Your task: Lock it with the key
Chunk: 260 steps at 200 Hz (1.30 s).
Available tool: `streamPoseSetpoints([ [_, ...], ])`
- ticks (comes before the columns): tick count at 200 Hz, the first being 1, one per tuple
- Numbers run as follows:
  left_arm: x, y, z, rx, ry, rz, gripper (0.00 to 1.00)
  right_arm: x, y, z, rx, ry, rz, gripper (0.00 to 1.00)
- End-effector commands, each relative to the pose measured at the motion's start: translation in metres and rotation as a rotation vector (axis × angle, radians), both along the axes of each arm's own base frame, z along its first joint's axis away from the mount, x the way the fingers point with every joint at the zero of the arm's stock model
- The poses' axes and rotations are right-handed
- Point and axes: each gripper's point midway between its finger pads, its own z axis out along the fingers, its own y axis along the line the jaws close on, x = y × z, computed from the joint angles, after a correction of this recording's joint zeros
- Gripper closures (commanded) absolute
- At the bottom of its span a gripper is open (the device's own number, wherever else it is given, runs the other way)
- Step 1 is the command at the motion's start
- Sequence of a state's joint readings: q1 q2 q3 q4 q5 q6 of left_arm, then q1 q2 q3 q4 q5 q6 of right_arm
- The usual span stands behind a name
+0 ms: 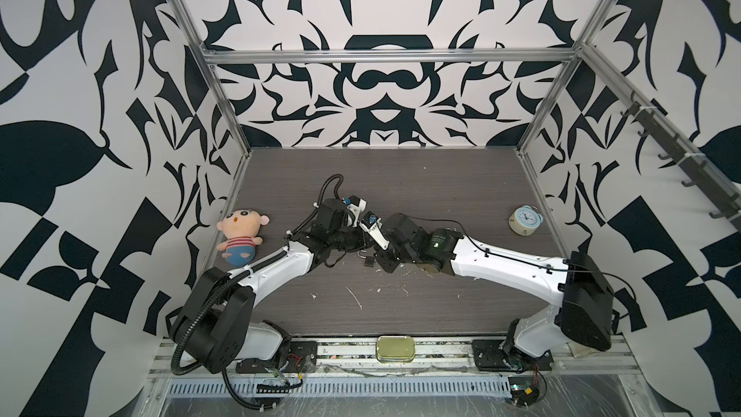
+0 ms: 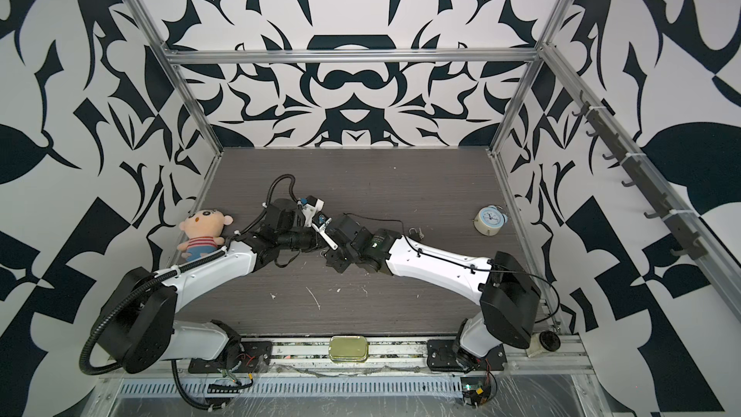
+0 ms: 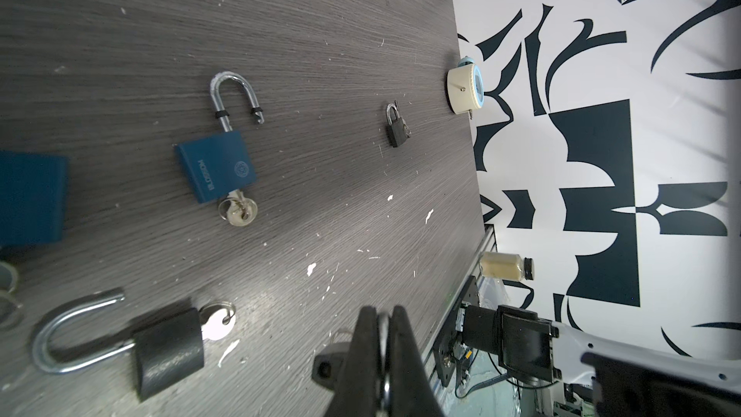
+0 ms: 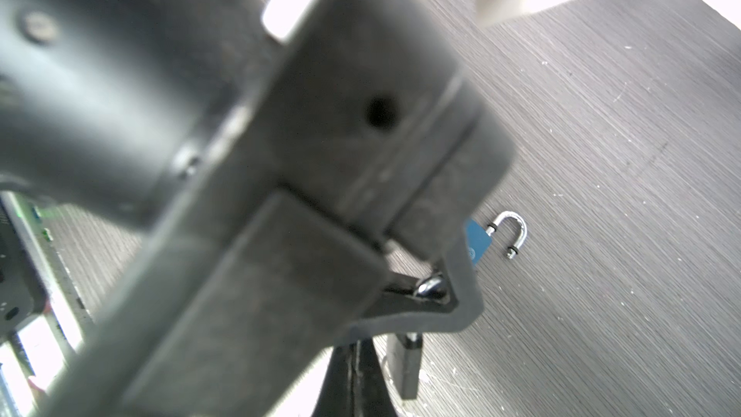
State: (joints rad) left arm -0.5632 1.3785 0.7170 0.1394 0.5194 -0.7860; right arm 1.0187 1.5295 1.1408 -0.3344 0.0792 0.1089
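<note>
A small dark padlock point(image 1: 368, 261) sits at mid-table between my two arms. The right wrist view shows its body point(image 4: 409, 367) below the left gripper. My left gripper point(image 3: 383, 310) is shut on a rounded shiny metal bar, apparently this padlock's shackle point(image 4: 431, 288). My right gripper point(image 4: 354, 349) is shut right beside the padlock body. A thin bright sliver shows between its fingers, and I cannot tell whether that is the key. A thin wire ring point(image 3: 340, 332) shows beside the left fingers. In a top view the left gripper point(image 1: 362, 248) and the right gripper point(image 1: 377, 261) nearly touch.
Lying on the table are a blue padlock point(image 3: 216, 172) with open shackle and key, a black padlock point(image 3: 168, 349) with open shackle and key point(image 3: 218, 324), and a small shut padlock point(image 3: 396, 130). A plush doll point(image 1: 240, 234) lies left, an alarm clock point(image 1: 525, 220) right, a tin point(image 1: 395, 349) at the front rail.
</note>
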Motion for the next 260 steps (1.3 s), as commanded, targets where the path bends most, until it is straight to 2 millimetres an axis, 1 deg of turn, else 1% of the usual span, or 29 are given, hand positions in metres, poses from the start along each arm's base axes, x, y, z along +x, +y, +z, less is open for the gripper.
streamPoseSetpoints([
  [1,0.004,-0.003,0.018,-0.031,-0.051,0.006,1.0,-0.004,0.006,0.025,0.084,-0.012,0.014,0.74],
  [15,0.006,-0.001,0.017,-0.022,-0.053,0.024,1.0,-0.009,0.004,0.025,0.092,0.008,0.017,0.66],
  [38,0.009,0.001,0.021,-0.021,-0.063,0.041,1.0,-0.016,-0.006,0.032,0.13,0.029,0.003,0.62],
  [65,0.011,0.002,0.032,-0.037,-0.073,0.064,1.0,-0.017,-0.025,0.044,0.222,0.054,-0.027,0.61],
  [75,0.011,0.003,0.037,-0.041,-0.075,0.072,1.0,-0.013,-0.033,0.051,0.287,0.072,-0.04,0.61],
  [95,0.012,0.005,0.046,-0.039,-0.08,0.093,1.0,-0.003,-0.052,0.053,0.371,0.075,-0.063,0.62],
  [112,0.011,0.004,0.05,-0.049,-0.055,0.092,1.0,0.002,-0.059,0.053,0.397,0.033,-0.063,0.63],
  [137,0.009,0.0,0.057,-0.075,-0.028,0.084,1.0,0.004,-0.056,0.047,0.387,-0.005,-0.029,0.64],
  [163,0.006,-0.002,0.059,-0.065,-0.011,0.08,1.0,0.009,-0.049,0.045,0.392,-0.031,-0.006,0.64],
  [164,0.005,-0.001,0.065,-0.073,-0.024,0.079,1.0,0.009,-0.049,0.045,0.392,-0.033,-0.004,0.64],
  [166,0.004,-0.001,0.069,-0.08,-0.032,0.079,1.0,0.01,-0.048,0.044,0.393,-0.035,-0.003,0.64],
  [173,0.002,-0.002,0.073,-0.084,-0.035,0.077,1.0,0.011,-0.047,0.045,0.394,-0.043,0.0,0.64],
  [216,-0.003,-0.007,0.082,-0.098,-0.027,0.069,1.0,0.016,-0.033,0.043,0.383,-0.035,0.046,0.65],
  [244,-0.004,-0.009,0.087,-0.109,-0.026,0.065,1.0,0.02,-0.029,0.041,0.383,-0.031,0.047,0.68],
  [260,-0.004,-0.009,0.088,-0.113,-0.028,0.066,1.0,0.02,-0.027,0.045,0.395,-0.037,0.048,0.69],
])
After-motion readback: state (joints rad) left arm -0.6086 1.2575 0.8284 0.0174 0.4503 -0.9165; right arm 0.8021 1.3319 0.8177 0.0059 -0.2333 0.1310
